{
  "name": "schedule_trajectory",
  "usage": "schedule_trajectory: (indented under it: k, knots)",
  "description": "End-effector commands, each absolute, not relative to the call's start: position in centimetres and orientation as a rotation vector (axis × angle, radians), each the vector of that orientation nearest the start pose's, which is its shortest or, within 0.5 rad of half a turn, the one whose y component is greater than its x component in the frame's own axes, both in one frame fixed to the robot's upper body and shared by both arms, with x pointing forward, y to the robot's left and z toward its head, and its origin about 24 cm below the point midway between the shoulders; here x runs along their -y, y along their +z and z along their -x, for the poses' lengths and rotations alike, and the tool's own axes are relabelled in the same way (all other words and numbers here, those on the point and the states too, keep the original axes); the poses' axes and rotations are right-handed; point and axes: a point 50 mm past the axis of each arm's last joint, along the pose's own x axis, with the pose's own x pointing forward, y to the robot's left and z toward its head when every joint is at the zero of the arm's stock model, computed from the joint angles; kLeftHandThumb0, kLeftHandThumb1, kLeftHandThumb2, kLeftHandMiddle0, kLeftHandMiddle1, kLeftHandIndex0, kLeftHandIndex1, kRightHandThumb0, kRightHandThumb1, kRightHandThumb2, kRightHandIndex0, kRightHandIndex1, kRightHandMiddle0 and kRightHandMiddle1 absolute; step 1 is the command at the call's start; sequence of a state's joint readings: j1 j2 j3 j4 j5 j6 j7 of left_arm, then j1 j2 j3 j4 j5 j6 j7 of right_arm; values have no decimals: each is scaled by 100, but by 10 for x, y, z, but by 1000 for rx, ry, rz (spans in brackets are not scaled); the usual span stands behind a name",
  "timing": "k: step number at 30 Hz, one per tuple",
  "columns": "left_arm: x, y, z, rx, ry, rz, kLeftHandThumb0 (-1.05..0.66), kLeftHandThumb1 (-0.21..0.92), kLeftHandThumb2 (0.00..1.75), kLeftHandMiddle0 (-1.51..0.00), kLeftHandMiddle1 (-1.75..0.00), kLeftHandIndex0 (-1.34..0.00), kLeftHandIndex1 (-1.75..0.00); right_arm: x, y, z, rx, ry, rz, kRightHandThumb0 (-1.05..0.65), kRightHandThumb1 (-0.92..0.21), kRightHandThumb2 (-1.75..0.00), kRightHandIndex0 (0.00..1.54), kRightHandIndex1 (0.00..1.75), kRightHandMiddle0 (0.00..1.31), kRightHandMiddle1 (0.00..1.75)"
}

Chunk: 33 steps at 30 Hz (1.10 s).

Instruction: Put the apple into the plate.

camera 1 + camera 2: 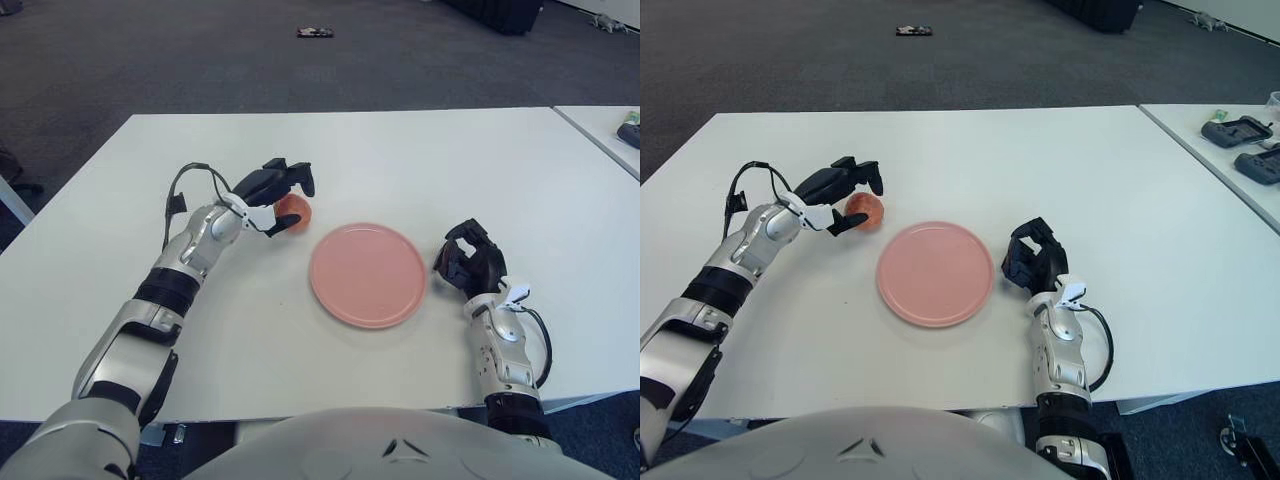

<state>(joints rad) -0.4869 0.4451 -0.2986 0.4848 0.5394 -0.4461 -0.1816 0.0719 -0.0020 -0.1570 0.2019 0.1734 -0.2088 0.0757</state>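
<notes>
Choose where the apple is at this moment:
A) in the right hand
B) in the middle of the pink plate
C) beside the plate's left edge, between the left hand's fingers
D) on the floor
C: the apple sits just left of the plate, with the left hand closed around it; the right hand shows right of the plate.

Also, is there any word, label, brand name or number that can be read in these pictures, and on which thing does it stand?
None can be read.
The apple, the plate and the table carry no print.
The dark devices on the neighbouring table are too small to show any marking.
</notes>
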Motion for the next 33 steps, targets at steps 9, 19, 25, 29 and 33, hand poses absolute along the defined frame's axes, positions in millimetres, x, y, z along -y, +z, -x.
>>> schedule_trajectory:
  k: [9,19,25,29,33]
  knots:
    - [-150,75,-335,234,-655,-1156,-93,48,89,0,-11,0,-29,191,-16,-222,-121,-154,-170,-44,-44,-117,94,175,51,175]
    - [-152,66,-341,201,-661,-1165,-93,45,90,0,0,0,-10,191,-16,-222,-115,-156,-183,-44,-43,-118,96,175,52,175]
    - [-152,62,-343,199,-657,-1160,-94,46,91,0,0,0,-10,191,-16,-221,-114,-160,-180,-44,-43,-119,95,175,52,175]
    - [-152,61,-344,205,-659,-1161,-94,47,91,0,0,0,-10,191,-16,-221,-113,-160,-183,-44,-43,-118,95,175,52,175]
    - [-151,57,-347,180,-666,-1163,-92,45,91,0,0,0,-11,192,-17,-221,-118,-163,-182,-44,-43,-118,95,175,52,175]
